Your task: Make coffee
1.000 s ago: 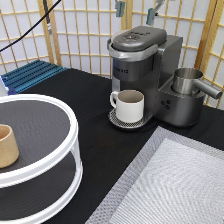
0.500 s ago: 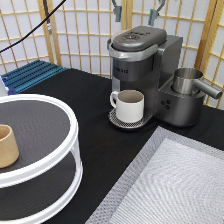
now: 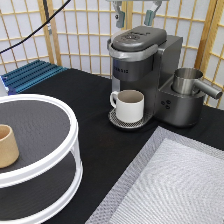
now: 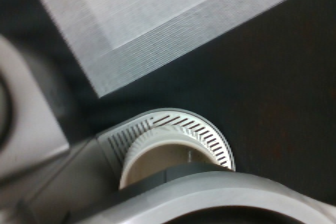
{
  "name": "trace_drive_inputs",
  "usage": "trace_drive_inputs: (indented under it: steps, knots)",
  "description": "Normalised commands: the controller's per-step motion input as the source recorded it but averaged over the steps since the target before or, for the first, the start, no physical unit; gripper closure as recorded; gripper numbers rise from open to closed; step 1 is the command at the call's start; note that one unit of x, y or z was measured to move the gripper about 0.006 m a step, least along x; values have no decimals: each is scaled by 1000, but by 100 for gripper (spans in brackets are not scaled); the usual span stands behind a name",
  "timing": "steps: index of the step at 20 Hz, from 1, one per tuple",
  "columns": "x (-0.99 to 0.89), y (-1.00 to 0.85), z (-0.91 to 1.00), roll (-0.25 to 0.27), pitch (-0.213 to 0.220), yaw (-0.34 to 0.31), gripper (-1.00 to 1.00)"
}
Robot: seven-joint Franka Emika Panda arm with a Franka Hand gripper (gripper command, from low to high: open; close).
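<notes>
The gripper (image 3: 134, 16) hangs empty, jaws spread, above the closed coffee maker (image 3: 145, 70), whose front lettering is unreadable. A white mug (image 3: 129, 105) sits on its drip tray (image 4: 196, 131). No pod shows.

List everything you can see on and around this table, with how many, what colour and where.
coffee machine: one, grey and black, exterior view's top centre, lid shut
mug: one, white, on the machine's drip tray
milk jug: one, metal, on the machine's side toward the exterior view's right
round shelf stand: one, white with dark shelves, exterior view's bottom left
cup: one, tan, no handle, on the stand's upper shelf
mat: one, grey woven, exterior view's bottom right
blue rack: one, exterior view's left
hand: one, above the machine, fingers open, holding nothing
</notes>
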Motion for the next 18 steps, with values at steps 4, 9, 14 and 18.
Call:
trace_drive_inputs:
  steps: [4,9,14,18]
  knots:
    - [-9,-47,0,-3,-140,352,-100]
    - [-254,-222,14,2,-249,192,-100]
    - [-497,-441,-50,0,-243,70,-100]
    - [-652,-474,-314,0,-215,39,-100]
